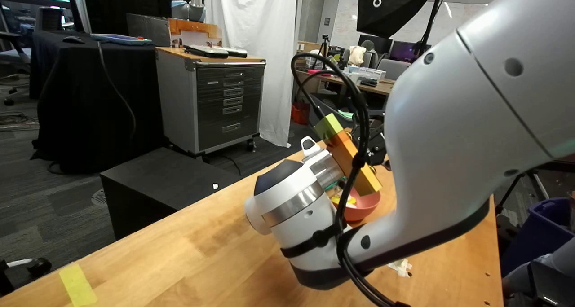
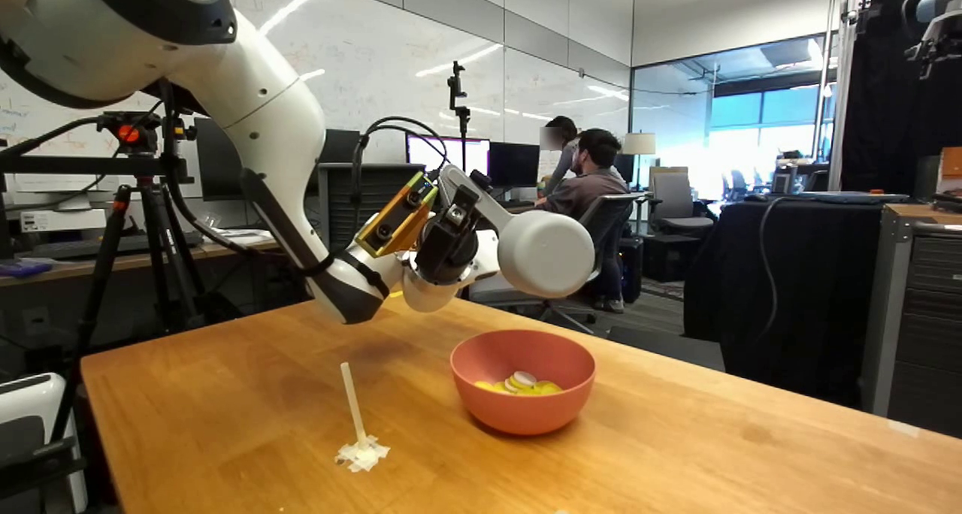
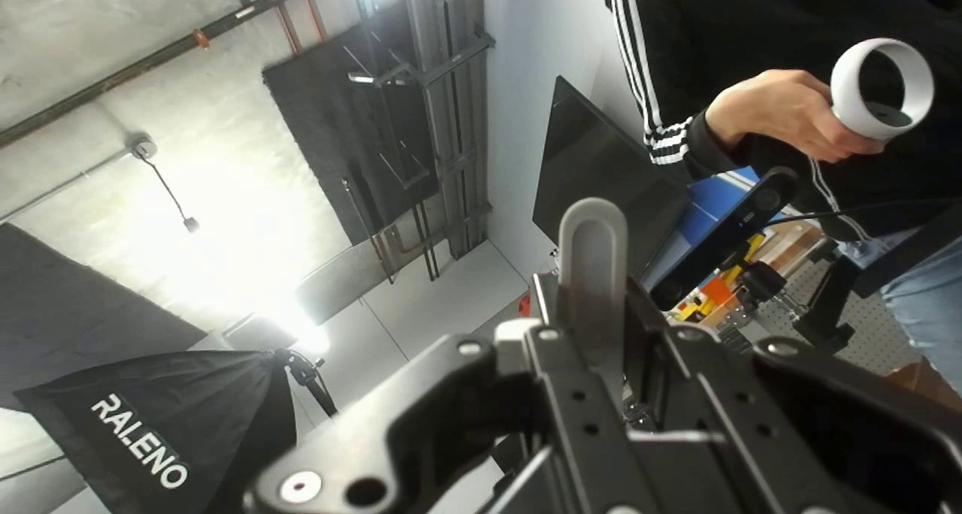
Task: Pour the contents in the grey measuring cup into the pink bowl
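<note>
In an exterior view the grey measuring cup hangs tipped above the pink bowl, its round underside toward the camera and its inside out of sight. My gripper is shut on the cup's handle; the handle's rounded grey end sticks out between the fingers in the wrist view. At the bottom of the bowl lie the contents, yellow and whitish pieces. The bowl stands upright on the table. My wrist partly covers the bowl in an exterior view.
A thin pale stick stands upright on the table, fixed with tape, beside the bowl. Yellow tape marks the tabletop near an edge. In the wrist view a person's hand holds a white controller.
</note>
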Controlling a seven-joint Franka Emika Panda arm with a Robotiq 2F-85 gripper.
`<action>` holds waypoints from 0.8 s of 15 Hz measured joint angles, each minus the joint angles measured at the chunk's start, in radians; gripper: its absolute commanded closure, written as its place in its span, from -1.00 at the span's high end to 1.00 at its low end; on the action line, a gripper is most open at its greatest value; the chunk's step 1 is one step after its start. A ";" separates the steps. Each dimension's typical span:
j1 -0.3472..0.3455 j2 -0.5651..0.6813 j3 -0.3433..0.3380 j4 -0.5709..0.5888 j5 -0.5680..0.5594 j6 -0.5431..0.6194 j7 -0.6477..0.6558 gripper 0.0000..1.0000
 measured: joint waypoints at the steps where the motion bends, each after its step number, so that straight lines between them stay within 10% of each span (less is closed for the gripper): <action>1: 0.004 0.001 -0.007 0.000 -0.006 0.000 -0.008 -0.79; 12: 0.026 0.035 -0.038 -0.001 -0.091 -0.001 -0.031 -0.78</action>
